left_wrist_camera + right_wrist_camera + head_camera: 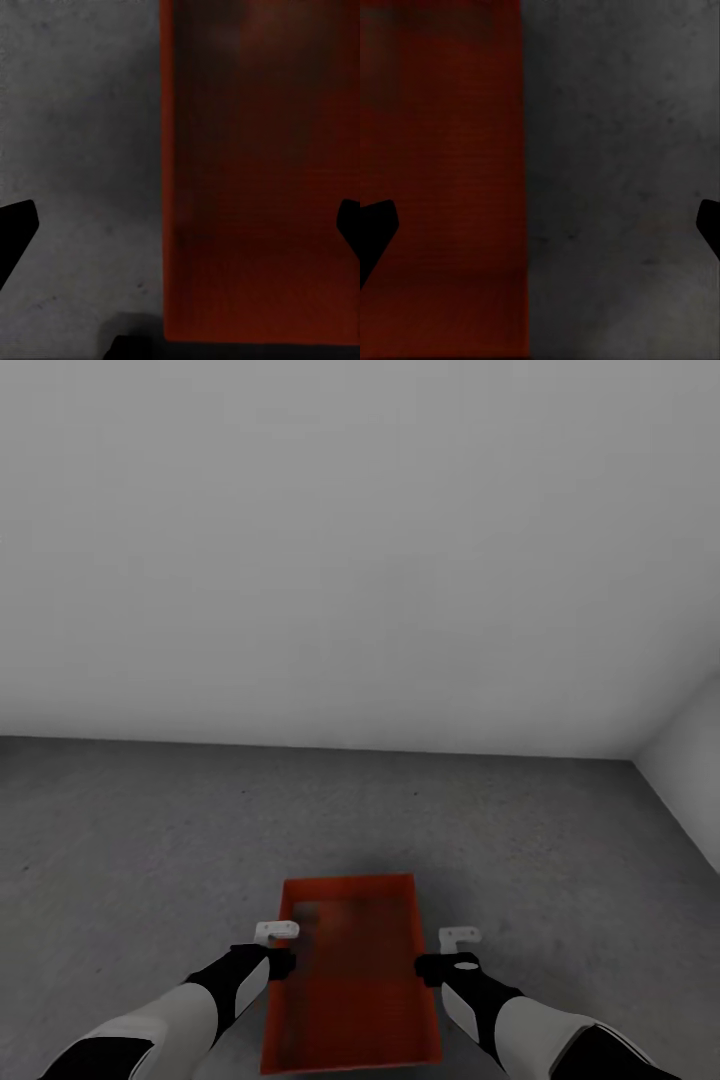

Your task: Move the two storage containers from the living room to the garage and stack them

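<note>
One storage container [350, 970] lies on the floor [150, 830] of the garage, directly in front of the robot and between its two arms. It sits out on open concrete, well apart from the white wall [360, 560] at the floor's far edge, and nearer the right-hand corner where a second wall [690, 760] meets it.

Left gripper [277, 933] hangs over the container's left long wall; right gripper [459, 938] hangs over the right long wall. Left wrist view: the fingertips [16, 232] stand wide apart, one over the floor, the other over the orange-red base, so the left wall runs between them. Right wrist view: fingers [375, 229] likewise spread wide, straddling the container's right edge. Neither claw pinches anything. Whether any finger touches the plastic cannot be told.

Orientation: long axis runs straight away from the robot toward the far wall; short ends face the robot and the wall.

Appearance: orange-red, rectangular, open-topped, low straight walls. Inner base finely ribbed, ribs crossing the short way. Interior darker than the rim.
</note>
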Available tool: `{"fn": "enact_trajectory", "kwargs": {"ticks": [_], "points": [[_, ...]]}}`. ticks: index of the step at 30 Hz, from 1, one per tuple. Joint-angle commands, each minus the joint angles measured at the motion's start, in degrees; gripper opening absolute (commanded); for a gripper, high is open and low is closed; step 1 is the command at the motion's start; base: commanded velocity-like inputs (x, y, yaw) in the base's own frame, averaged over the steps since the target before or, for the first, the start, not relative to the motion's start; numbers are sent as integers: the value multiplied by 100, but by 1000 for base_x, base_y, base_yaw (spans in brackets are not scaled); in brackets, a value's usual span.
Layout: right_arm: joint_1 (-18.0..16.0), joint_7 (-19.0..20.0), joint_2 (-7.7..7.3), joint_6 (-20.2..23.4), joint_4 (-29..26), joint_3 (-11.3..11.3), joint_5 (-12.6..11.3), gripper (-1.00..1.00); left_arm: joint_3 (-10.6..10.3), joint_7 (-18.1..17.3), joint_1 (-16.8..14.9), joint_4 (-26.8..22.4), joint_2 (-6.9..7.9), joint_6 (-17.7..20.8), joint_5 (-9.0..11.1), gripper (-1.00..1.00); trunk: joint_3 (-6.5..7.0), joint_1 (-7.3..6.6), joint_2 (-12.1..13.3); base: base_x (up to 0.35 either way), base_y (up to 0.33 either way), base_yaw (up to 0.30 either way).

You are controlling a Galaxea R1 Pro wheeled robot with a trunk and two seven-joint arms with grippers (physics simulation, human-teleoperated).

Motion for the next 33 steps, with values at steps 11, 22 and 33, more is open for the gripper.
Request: {"fn": "enact_trajectory", "kwargs": {"ticks": [11,22,33], "points": [[-1,-25,4,-5,-2,43,-58,100,-11,25,-1,-12,-1,23,40,100,270,-243,441,0,0,0],[-2,-25,4,-15,-2,43,-58,100,-11,25,-1,-13,1,23,42,100,568,-484,882,0,0,0],[-2,-25,4,-16,-2,43,-58,100,-11,25,-1,-12,-1,23,39,100,866,-726,1323,0,0,0]]}}
